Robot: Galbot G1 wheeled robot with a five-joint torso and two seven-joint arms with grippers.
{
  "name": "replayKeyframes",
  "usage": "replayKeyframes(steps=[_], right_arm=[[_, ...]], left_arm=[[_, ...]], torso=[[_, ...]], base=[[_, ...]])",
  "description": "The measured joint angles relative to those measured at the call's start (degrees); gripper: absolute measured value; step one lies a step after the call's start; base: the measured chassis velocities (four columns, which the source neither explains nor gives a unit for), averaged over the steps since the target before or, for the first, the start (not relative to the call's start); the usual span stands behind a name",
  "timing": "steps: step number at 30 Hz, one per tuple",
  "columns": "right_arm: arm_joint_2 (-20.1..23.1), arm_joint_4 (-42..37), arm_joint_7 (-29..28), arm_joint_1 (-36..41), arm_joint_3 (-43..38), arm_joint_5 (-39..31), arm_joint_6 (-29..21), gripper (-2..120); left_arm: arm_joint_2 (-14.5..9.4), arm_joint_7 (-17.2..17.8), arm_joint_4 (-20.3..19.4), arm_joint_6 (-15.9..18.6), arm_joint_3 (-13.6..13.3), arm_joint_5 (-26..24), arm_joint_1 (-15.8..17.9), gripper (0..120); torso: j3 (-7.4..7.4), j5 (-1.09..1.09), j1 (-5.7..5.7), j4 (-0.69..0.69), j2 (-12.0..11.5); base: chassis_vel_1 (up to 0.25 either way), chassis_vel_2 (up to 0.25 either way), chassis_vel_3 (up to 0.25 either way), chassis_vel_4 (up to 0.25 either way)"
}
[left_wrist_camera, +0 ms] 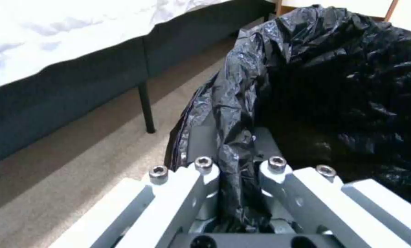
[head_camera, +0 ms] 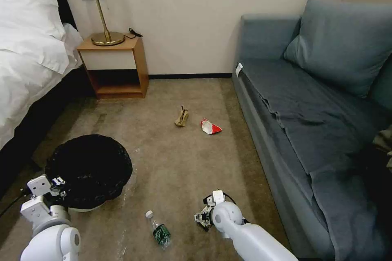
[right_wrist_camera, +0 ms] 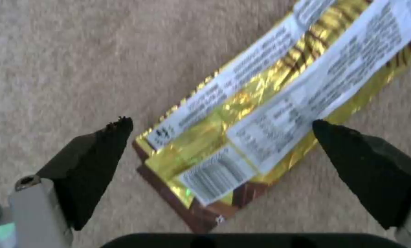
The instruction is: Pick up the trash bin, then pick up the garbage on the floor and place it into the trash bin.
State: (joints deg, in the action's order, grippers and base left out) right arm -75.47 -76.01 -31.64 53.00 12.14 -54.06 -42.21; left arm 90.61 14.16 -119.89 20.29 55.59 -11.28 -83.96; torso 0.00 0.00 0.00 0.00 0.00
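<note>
**Left tool clamped on bin liner; right tool spread over foil wrapper**

Head view. The trash bin (head_camera: 89,171) stands on the carpet at lower left of the frame, its black bag folded over the rim. The left tool (head_camera: 57,182) sits at the bin's near-left rim. The right tool (head_camera: 203,219) is low over the floor at lower centre. A clear bottle (head_camera: 159,230) with a green label lies on the carpet between the two arms, near the bottom edge. A tan-brown scrap (head_camera: 181,116) and a red-and-white carton (head_camera: 210,127) lie close together at mid-frame, well apart from the bin. A nightstand (head_camera: 115,66) carrying a lamp (head_camera: 99,6) stands at upper left beside the bed (head_camera: 28,53); a sofa (head_camera: 314,122) fills the right side.

Left wrist view. The left tool (left_wrist_camera: 235,172) has its fingers closed on the crinkled black bag at the trash bin (left_wrist_camera: 334,86) rim, plastic pinched between them. The bed frame (left_wrist_camera: 67,100) runs across the upper left.

Right wrist view. The right tool (right_wrist_camera: 221,137) has its fingers (right_wrist_camera: 93,155) spread apart, one on each side of the gold foil wrapper (right_wrist_camera: 260,113), which lies flat on the carpet. Whether the tips touch the wrapper cannot be told.
</note>
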Motion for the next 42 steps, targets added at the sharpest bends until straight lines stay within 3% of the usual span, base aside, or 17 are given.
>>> replayKeyframes(steps=[7,19,36,41,42], right_arm=[[-0.38,2.35,2.11,-1.3,0.02,2.34,0.16,100],[-1.36,9.08,8.52,-1.95,-1.36,7.65,4.96,100],[-2.08,10.14,8.03,-0.32,-1.97,12.95,8.56,100],[-1.42,7.03,5.99,1.21,-2.82,13.48,8.32,90],[-0.79,5.13,5.04,1.82,-3.15,13.19,7.61,85]], left_arm=[[-0.18,0.04,-0.41,0.24,0.25,-0.01,-0.13,5],[-0.69,0.38,-1.64,0.93,1.68,-0.23,-0.6,5],[-0.96,0.4,-1.87,0.97,2.32,-1.2,-0.62,5],[-1.2,0.37,-1.67,0.92,3.02,-1.89,-0.63,5],[-1.37,0.36,-1.53,0.9,3.29,-2.12,-0.63,5]], torso=[[0.0,0.0,0.0,0.0,0.0],[-0.03,-0.02,-0.01,0.01,0.04],[-0.01,0.04,-0.01,0.04,0.0],[0.03,0.06,0.0,0.03,-0.04],[0.04,-0.02,0.0,-0.04,-0.04]], base=[[0.0,0.0,0.0,0.0],[0.0,0.0,0.0,0.0],[0.0,0.0,0.0,0.0],[0.0,0.0,0.0,0.0],[0.0,0.0,0.0,0.0]])
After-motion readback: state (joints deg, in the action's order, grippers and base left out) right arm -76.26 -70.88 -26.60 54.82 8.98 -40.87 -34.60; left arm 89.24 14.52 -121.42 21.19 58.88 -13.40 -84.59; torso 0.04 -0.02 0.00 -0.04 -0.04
